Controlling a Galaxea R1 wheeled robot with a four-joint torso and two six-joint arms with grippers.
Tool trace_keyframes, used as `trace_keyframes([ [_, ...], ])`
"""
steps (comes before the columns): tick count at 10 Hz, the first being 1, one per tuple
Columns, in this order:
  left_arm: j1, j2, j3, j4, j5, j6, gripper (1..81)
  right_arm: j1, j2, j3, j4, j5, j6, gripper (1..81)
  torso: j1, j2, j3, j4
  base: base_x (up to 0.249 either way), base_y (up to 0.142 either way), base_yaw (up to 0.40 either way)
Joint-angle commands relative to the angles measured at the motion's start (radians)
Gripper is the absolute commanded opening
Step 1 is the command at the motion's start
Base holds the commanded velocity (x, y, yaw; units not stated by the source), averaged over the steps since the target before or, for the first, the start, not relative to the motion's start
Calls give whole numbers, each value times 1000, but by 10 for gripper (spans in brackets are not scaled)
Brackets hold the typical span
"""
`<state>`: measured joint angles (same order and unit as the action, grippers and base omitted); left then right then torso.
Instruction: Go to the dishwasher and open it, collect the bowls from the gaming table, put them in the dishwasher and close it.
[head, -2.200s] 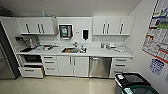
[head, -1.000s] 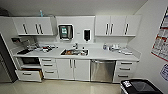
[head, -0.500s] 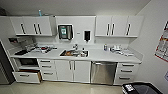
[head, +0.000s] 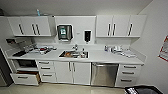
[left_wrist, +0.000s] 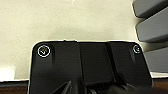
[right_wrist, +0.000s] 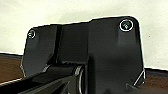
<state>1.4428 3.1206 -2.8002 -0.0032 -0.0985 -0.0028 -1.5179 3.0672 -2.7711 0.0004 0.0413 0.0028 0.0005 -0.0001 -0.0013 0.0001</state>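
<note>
The dishwasher (head: 104, 74) stands shut under the white counter, right of the sink, its brushed steel front set among white cabinet fronts. It lies ahead of me and a little right of centre in the head view. The bowls and the gaming table are out of view. The wrist views look past dark robot plates at pale floor.
A sink (head: 74, 54) sits mid-counter with clutter (head: 41, 49) to its left and items (head: 120, 49) to its right. A low drawer (head: 25, 78) at far left stands pulled out. A white wall (head: 155, 50) closes the right side. A dark bin (head: 143, 90) sits at bottom right.
The kitchen counter has grown larger in the head view: the camera has moved closer to the cabinets, with the dishwasher still right of the middle.
</note>
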Motion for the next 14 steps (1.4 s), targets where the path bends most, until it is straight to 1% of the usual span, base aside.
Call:
trace_keyframes([
  [1, -61, 9, 2, 2, 46, 3, 811, 49, 4, 2, 7, -52, 2, 811, 0, 0, 0, 0, 131, 0, 0],
  [14, -61, 7, 2, 3, 46, 4, 811, 49, 3, 5, 7, -50, 3, 811, 0, 0, 0, 0, 133, 0, 0],
])
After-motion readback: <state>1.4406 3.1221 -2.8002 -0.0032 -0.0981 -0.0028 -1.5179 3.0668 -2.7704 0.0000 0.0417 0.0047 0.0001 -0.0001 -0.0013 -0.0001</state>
